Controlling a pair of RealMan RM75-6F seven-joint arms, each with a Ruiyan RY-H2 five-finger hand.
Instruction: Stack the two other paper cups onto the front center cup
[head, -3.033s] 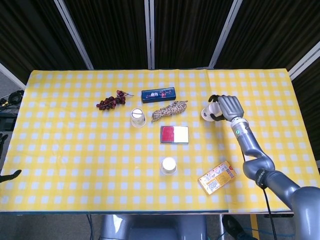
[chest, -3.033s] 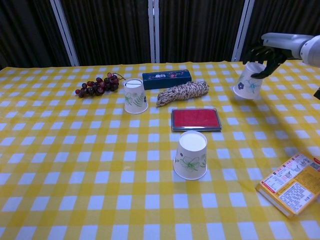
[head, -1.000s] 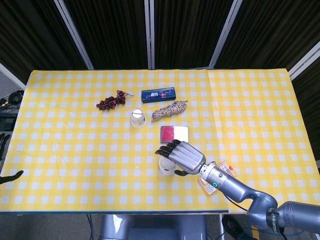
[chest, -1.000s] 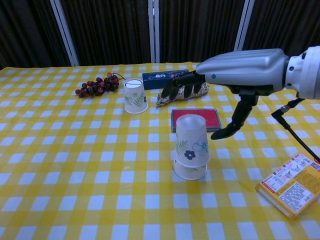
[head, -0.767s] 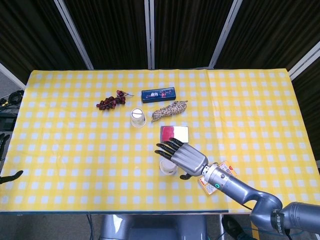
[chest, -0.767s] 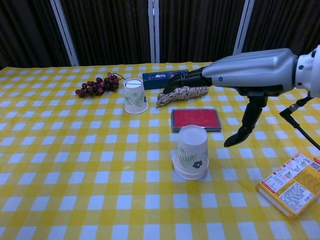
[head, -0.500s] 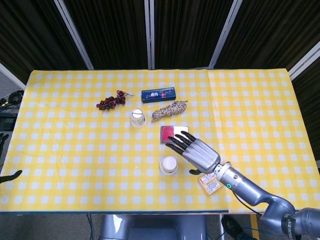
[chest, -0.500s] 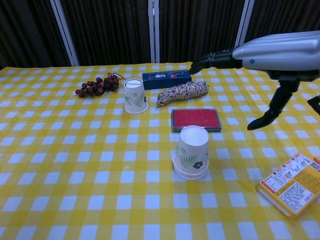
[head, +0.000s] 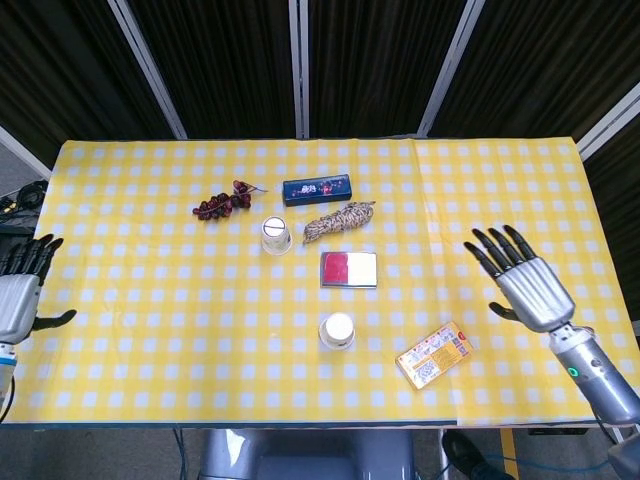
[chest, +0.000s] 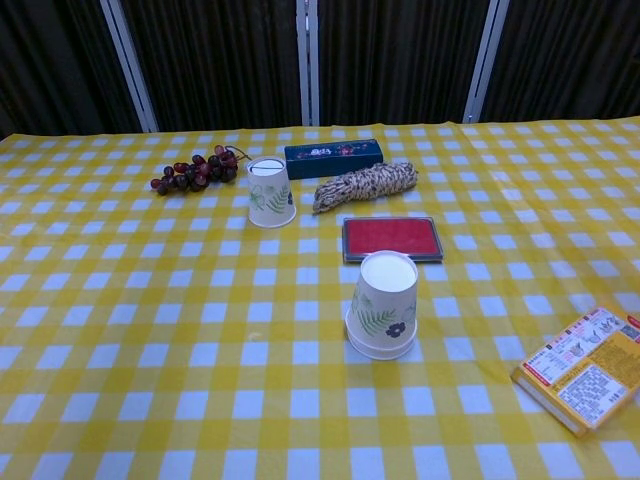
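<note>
Two upturned paper cups sit nested as one stack (head: 337, 331) (chest: 382, 305) at the front centre of the table. A third upturned paper cup (head: 276, 235) (chest: 269, 191) stands further back and to the left, near the grapes. My right hand (head: 528, 282) hovers over the table's right side with fingers spread, holding nothing, well away from the stack. My left hand (head: 20, 285) shows at the far left edge of the head view, fingers apart and empty. Neither hand appears in the chest view.
Dark grapes (head: 222, 203), a blue box (head: 317, 189), a coil of rope (head: 338, 221) and a red-topped tin (head: 348, 269) lie behind the stack. A yellow packet (head: 434, 354) lies at the front right. The yellow checked cloth (head: 150, 300) covers the table.
My right hand let go of the cup on the front centre cup, then drew back to the right side. My left hand has come into view at the left edge.
</note>
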